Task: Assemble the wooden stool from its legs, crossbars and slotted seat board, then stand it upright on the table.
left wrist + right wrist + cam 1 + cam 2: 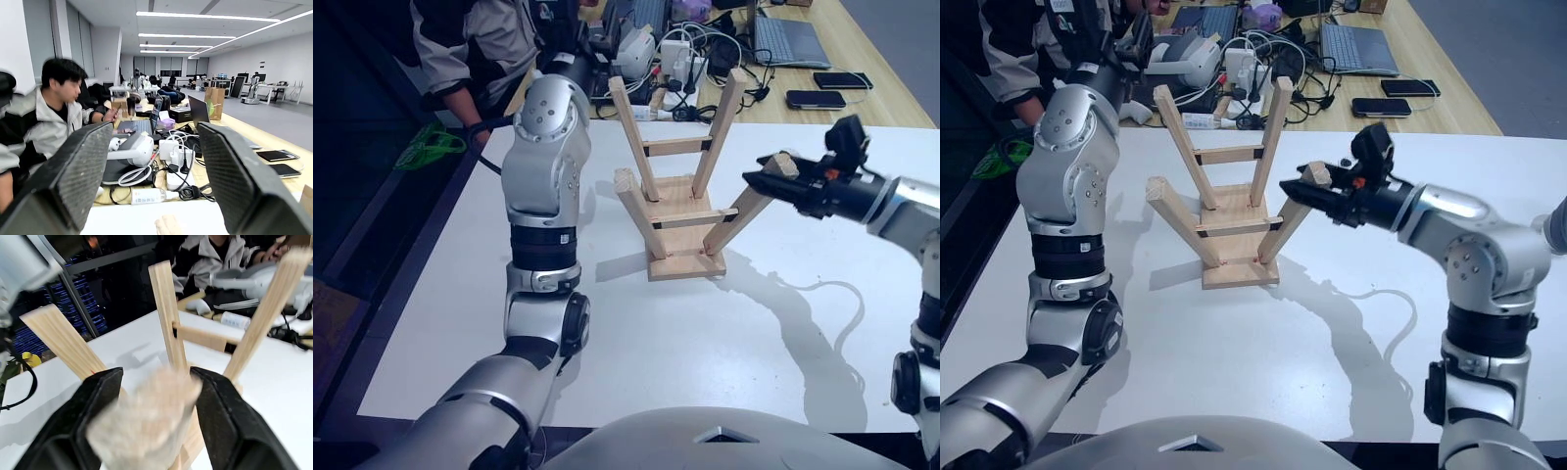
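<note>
The wooden stool [675, 201] stands legs-up on the white table [705, 362], its seat board [685, 264] lowest. Crossbars [677, 146] join the legs. My right gripper [1301, 188] comes in from the right and is shut on the top end of the right-hand leg [1285, 223]. In the right wrist view that leg end [146, 421] sits between the two black fingers [93, 421], with the other legs behind it. My left arm is raised at the left of the stool. Its gripper [154, 181] is open, holds nothing and points at the desks behind.
Behind the table is a wooden desk [862, 39] with a laptop [788, 39], phones [815, 99], cables and a power strip [677, 61]. The table's left edge [421, 255] runs beside a dark floor. Bare white tabletop lies in front of the stool.
</note>
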Robot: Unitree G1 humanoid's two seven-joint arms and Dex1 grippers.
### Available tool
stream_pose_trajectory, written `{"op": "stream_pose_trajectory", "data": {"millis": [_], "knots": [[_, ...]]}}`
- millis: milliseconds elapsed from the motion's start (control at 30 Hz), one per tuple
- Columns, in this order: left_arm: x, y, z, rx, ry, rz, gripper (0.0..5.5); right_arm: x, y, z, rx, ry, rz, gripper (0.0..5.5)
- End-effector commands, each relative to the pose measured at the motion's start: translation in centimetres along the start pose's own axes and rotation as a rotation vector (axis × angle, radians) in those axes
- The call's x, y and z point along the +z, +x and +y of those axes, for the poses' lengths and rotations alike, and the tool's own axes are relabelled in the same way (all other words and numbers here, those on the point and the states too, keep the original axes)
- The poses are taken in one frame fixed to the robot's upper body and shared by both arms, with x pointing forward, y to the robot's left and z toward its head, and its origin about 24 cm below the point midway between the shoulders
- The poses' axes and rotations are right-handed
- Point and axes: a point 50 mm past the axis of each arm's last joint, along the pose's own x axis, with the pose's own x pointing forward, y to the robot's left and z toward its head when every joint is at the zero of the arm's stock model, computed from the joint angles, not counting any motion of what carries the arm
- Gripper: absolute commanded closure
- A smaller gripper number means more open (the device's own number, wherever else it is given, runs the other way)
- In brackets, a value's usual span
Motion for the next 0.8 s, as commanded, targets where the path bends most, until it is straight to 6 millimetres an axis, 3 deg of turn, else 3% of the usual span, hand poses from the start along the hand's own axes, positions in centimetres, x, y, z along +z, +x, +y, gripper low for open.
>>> {"op": "stream_pose_trajectory", "data": {"millis": [33,233,367,500,533,600,733,800], "knots": [[0.2,0.2,-0.4,-0.024,0.059,-0.019,2.34,3.3,-1.0,-0.8,0.007,-0.047,-0.055,2.96],[0.1,0.2,-0.9,-0.066,0.202,-0.044,2.34,8.2,-1.2,-1.4,0.043,0.039,-0.323,2.96],[-0.8,0.2,-2.7,-0.264,0.775,-0.160,2.34,10.4,-0.4,-1.2,0.089,0.106,-0.440,2.96],[-2.2,0.2,-2.9,-0.347,0.970,-0.190,2.34,9.7,0.7,-0.5,0.137,0.107,-0.378,2.96],[-2.4,0.2,-2.9,-0.352,0.983,-0.193,2.34,9.2,0.8,-0.4,0.139,0.109,-0.351,2.96],[-2.4,0.4,-2.7,-0.340,0.967,-0.190,2.34,6.4,1.4,-0.1,0.151,0.152,-0.232,2.96],[-1.9,0.9,-2.2,-0.294,0.920,-0.178,2.34,-3.1,0.4,1.6,0.157,0.224,0.140,2.96],[-1.7,1.2,-2.2,-0.296,0.943,-0.178,2.34,-5.8,-0.4,2.2,0.145,0.227,0.238,2.96]]}}
